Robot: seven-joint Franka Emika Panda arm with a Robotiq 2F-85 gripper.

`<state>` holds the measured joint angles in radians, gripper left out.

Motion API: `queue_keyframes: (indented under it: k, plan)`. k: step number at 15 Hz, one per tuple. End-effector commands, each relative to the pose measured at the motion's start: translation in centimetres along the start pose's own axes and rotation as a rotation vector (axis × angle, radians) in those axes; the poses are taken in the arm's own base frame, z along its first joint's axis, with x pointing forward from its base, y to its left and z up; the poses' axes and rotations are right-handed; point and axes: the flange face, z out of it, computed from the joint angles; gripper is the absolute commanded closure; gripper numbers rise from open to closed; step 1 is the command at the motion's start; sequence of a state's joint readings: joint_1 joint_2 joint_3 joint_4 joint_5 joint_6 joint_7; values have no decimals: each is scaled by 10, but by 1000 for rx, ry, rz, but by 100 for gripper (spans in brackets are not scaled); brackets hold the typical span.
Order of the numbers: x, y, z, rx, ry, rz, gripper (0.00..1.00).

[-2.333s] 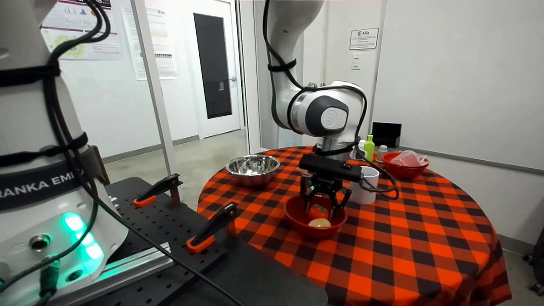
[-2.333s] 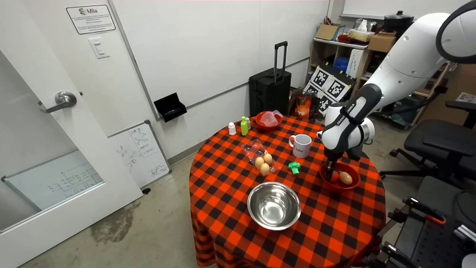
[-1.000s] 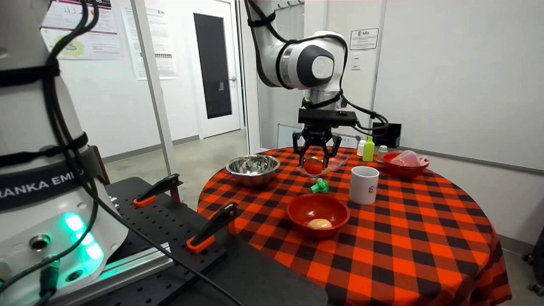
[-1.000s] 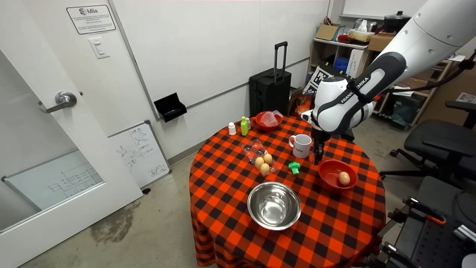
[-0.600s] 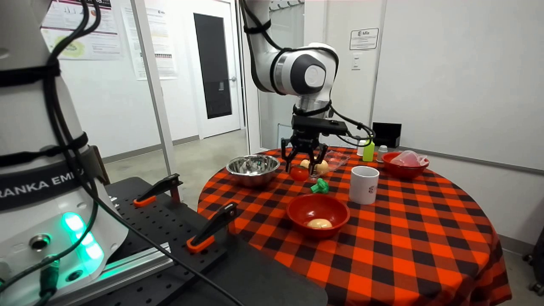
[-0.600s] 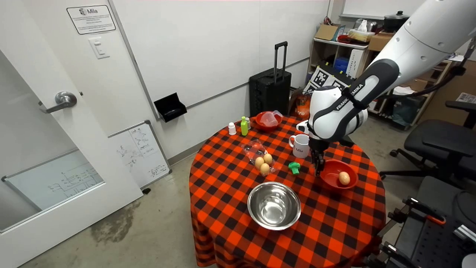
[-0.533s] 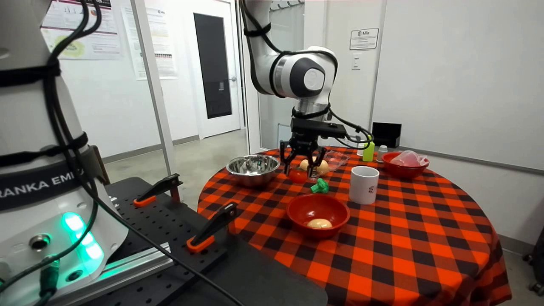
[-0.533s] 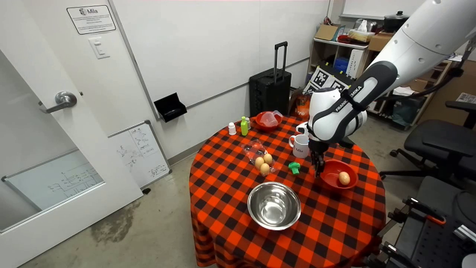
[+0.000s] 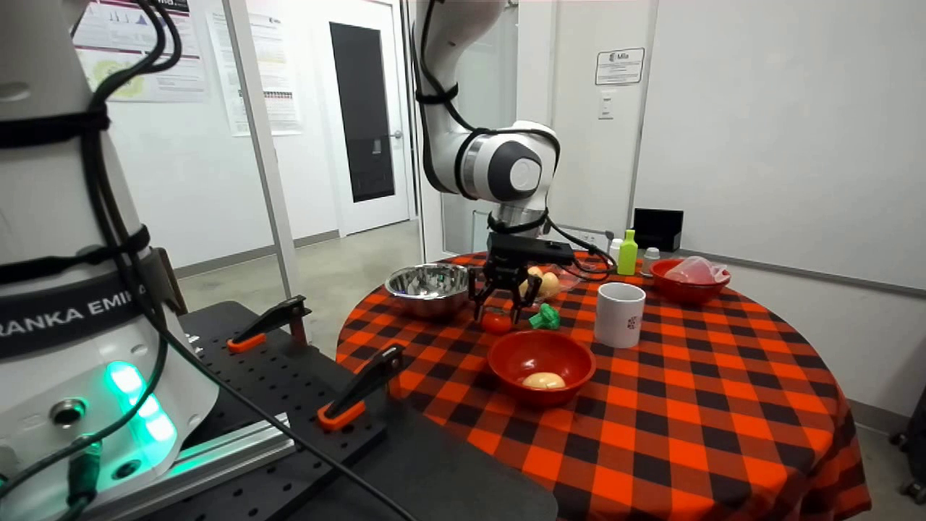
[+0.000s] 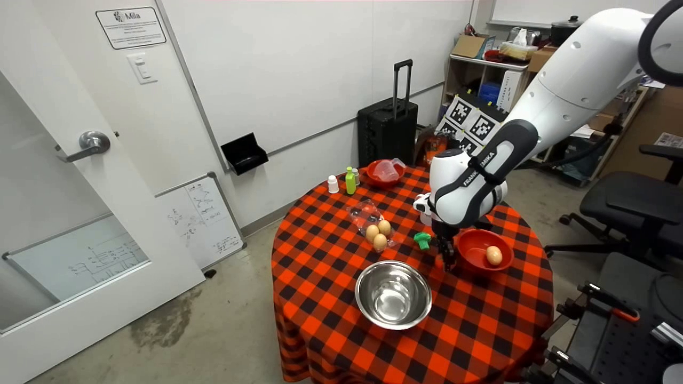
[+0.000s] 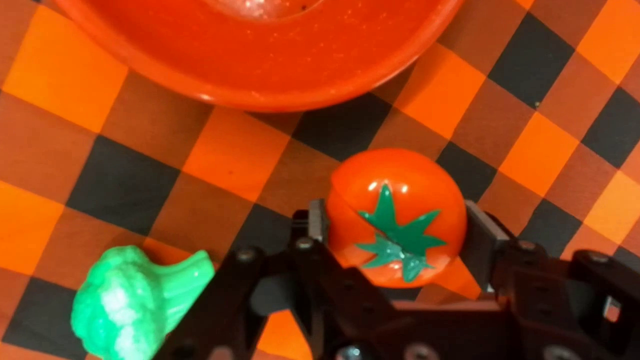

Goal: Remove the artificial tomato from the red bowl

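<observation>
The tomato (image 11: 385, 170) is red with a green leaf star. My gripper (image 11: 397, 225) is shut on it, with a pad (image 11: 317, 220) against each side. In an exterior view the tomato (image 9: 497, 323) hangs low beside the red bowl (image 9: 535, 352), at or just above the cloth; I cannot tell whether it touches. In another exterior view my gripper (image 10: 448, 261) hides the tomato. The red bowl's rim (image 11: 270, 100) shows at the top of the wrist view. One egg (image 10: 493, 255) lies in that bowl.
A green toy broccoli (image 9: 545, 316) lies near the gripper. A steel bowl (image 9: 427, 310) stands to one side. A white mug (image 9: 619, 315) stands beyond the red bowl. Several eggs (image 10: 379, 242) lie in a clear plastic tray. Another red bowl (image 10: 381, 183) and bottles stand at the back.
The tomato was in the red bowl with the gripper around it, then was lifted out. In the last half second, gripper and tomato have come down beside the bowl, toward the table.
</observation>
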<state>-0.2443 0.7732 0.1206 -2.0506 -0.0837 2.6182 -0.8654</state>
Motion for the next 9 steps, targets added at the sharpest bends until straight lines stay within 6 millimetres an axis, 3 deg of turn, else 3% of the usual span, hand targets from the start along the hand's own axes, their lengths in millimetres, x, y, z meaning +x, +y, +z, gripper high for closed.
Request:
queue_keyframes:
  k: [1, 6, 8, 9]
  plan:
    - [16, 10, 12, -54, 3, -17, 62]
    - [29, 23, 26, -109, 25, -11, 62]
    - [30, 27, 28, -119, 25, 0, 11]
    - [31, 28, 26, -122, 25, 3, 10]
